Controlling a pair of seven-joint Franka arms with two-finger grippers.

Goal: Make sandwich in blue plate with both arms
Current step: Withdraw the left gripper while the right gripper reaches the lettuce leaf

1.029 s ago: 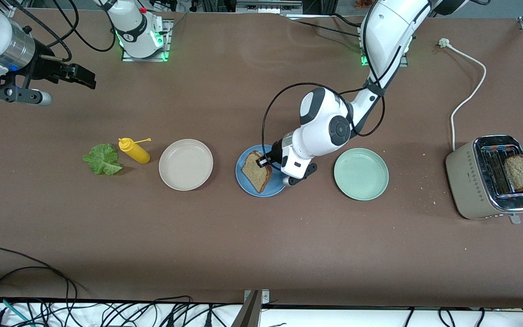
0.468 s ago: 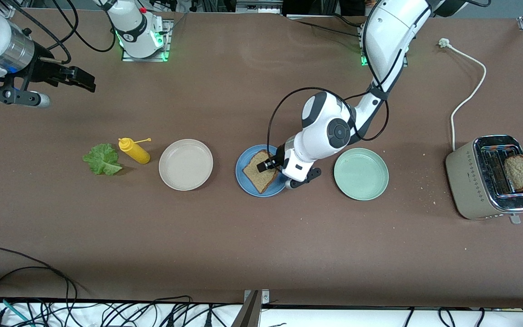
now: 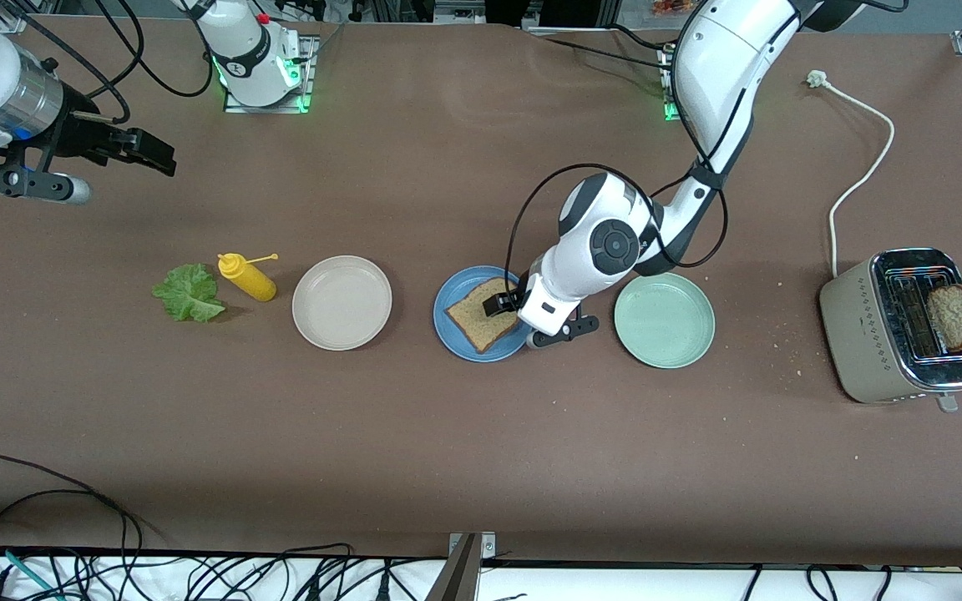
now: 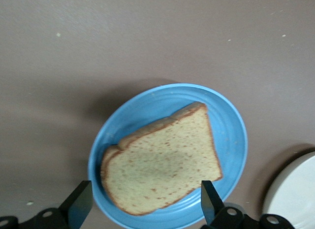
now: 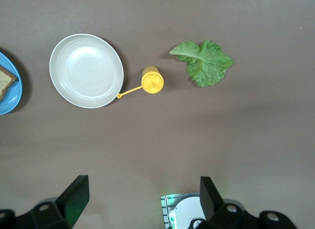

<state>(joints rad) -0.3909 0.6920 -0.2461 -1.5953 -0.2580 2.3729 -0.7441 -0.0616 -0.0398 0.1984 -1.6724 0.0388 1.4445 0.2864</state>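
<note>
**First slice is down — what I must watch now**

The bread slice (image 3: 481, 315) lies flat in the blue plate (image 3: 449, 332), between the beige-white plate (image 3: 341, 301) and the mint-green plate (image 3: 664, 320). My left gripper (image 3: 501, 302) hangs just over the slice, its jaws spread wide and holding nothing. I think a careless lift could catch the crust and drag the slice off.

The right gripper (image 3: 143, 150) waits open and empty over bare table near the right arm's base. The lettuce leaf (image 3: 189, 292) lies close beside the yellow bottle (image 3: 247, 278) — reaching for it may tip the bottle.

The second slice (image 3: 955, 315) stands in the toaster (image 3: 865, 334).

I can read no writing or brand.
</note>
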